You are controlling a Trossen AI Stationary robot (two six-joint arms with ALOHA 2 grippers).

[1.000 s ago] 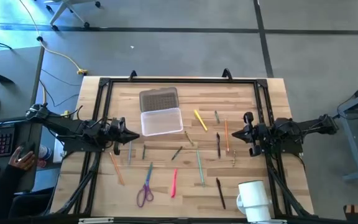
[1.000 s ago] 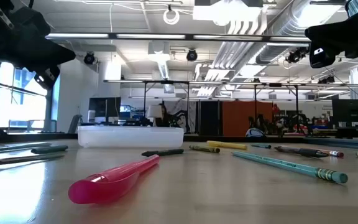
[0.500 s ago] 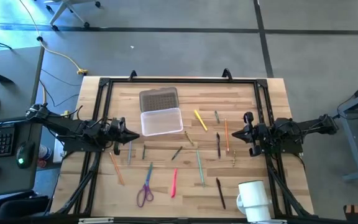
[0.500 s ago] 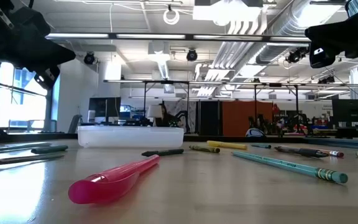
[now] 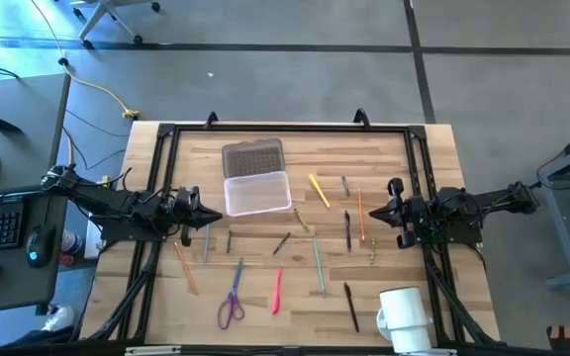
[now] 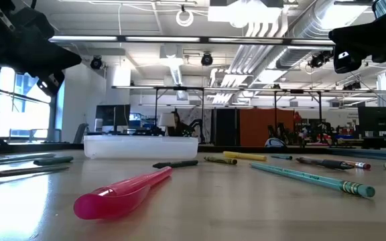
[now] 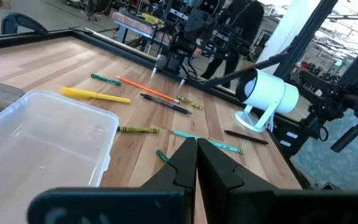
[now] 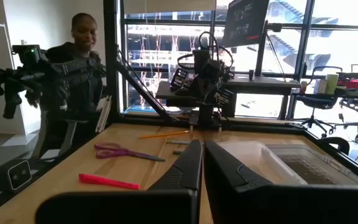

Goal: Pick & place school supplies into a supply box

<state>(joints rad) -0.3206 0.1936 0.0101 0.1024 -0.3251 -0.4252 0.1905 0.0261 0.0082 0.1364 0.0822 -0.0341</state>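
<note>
The clear supply box (image 5: 257, 193) stands on the table's far middle and is empty in the left wrist view (image 7: 42, 134). Pens and pencils lie flat on the wood around it: a yellow one (image 5: 319, 190), an orange one (image 5: 360, 213), a teal pencil (image 5: 318, 265), a pink pen (image 5: 277, 291), a black pen (image 5: 350, 307) and an orange pencil (image 5: 185, 267). Purple-handled scissors (image 5: 232, 302) lie near the front edge. My left gripper (image 5: 198, 211) hovers shut left of the box. My right gripper (image 5: 382, 212) hovers shut right of the orange pen. Both are empty.
A flat grey textured rectangle (image 5: 253, 157) lies just behind the box. A white cylinder on a stand is at the near right corner. A black frame (image 5: 285, 129) runs round the table. A person (image 8: 82, 56) stands beyond the table's left side.
Both arms and all the supplies have kept still. A person's hand at the mouse beside the table's left edge has drawn away out of the high view.
</note>
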